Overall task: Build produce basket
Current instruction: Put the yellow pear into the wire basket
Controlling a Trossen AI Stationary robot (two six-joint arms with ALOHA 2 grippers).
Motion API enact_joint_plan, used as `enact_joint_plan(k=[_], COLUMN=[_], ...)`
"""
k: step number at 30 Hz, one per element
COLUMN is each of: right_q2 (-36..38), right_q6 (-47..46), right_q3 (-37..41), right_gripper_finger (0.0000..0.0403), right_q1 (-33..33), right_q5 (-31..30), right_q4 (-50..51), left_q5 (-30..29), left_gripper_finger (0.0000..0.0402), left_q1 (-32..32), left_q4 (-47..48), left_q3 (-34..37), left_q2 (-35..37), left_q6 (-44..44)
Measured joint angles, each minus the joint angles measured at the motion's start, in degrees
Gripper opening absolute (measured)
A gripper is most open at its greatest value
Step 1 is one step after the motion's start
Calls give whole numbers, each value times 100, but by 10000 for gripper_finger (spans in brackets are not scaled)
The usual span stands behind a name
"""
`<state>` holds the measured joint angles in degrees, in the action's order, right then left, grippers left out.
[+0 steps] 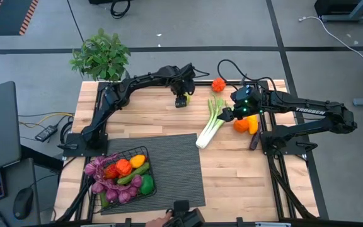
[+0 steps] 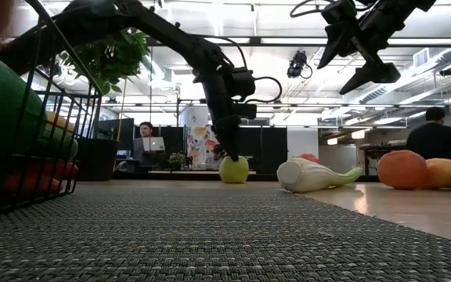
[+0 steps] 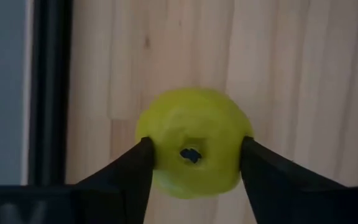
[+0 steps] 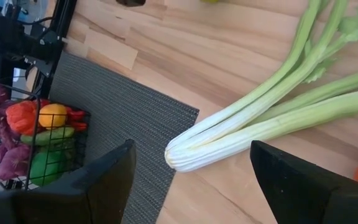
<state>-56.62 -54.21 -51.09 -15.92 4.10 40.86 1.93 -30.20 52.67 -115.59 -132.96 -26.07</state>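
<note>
Gripping the smooth, round green apple (image 3: 192, 144) between both fingers, your left gripper (image 1: 181, 99) sits at the wooden table's (image 1: 169, 116) far edge. Your right gripper (image 1: 227, 114), beside white "TROSSEN" lettering, hangs open over the leek (image 1: 210, 124). At the near left corner, the black wire basket (image 1: 145, 192) on the ribbed mat (image 1: 175, 167) holds mixed produce.

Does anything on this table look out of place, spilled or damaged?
Nothing looks spilled or damaged. The basket sits upright on the mat, holding produce. The leek, a green apple and other pieces lie loose on the table, not yet in the basket.
</note>
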Motion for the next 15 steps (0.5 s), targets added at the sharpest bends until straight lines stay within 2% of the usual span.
enact_joint_plan(k=[6,15], right_q2=[0,0], right_q6=[42,136], right_q3=[2,2], right_gripper_finger=[318,318], right_q1=[-3,-14], right_q5=[-256,-426], right_q4=[0,-4], left_q5=[-36,-196], left_gripper_finger=[208,207], left_q1=[-5,57], left_q4=[673,1027], left_q3=[12,13], left_q2=[126,758], left_q6=[279,622])
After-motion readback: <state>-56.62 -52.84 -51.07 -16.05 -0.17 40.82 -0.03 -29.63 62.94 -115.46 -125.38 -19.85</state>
